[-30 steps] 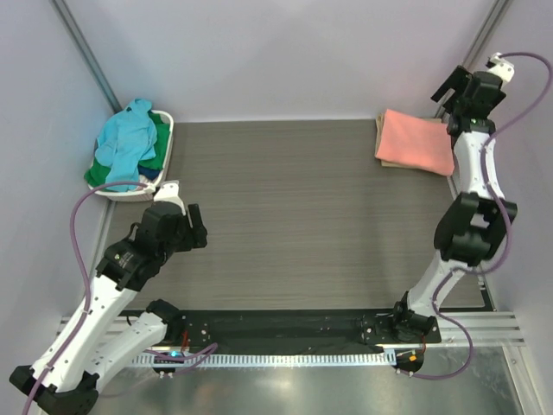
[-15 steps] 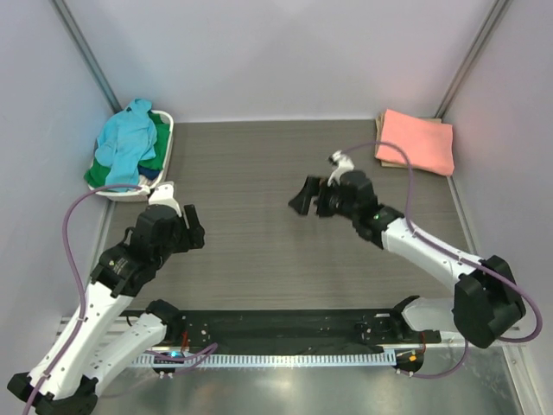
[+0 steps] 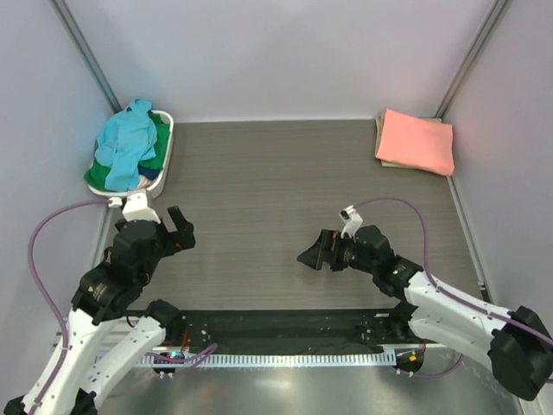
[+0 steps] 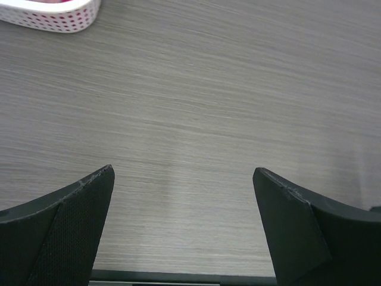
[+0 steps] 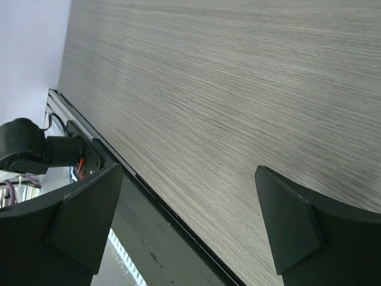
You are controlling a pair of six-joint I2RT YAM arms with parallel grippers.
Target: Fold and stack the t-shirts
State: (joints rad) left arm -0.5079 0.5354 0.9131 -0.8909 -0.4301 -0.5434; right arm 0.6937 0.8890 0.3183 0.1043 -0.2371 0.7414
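I read both pincers as apart and empty: the left gripper [image 3: 180, 229] hangs over the bare grey wood-grain table [image 3: 276, 173] near its left edge, and the right gripper [image 3: 314, 249] hovers low near the front middle. The folded salmon-pink t-shirt [image 3: 416, 141] lies in the far right corner on top of a tan t-shirt [image 3: 381, 154], so I judge that pair done. Next I would send the left arm to the white slotted plastic basket [image 3: 166, 143], where the light blue t-shirt [image 3: 128, 143] is heaped over the green t-shirt [image 3: 99, 175]. I should pinch only the blue cloth near its top, lift it clear of the rim, then spread it mid-table.
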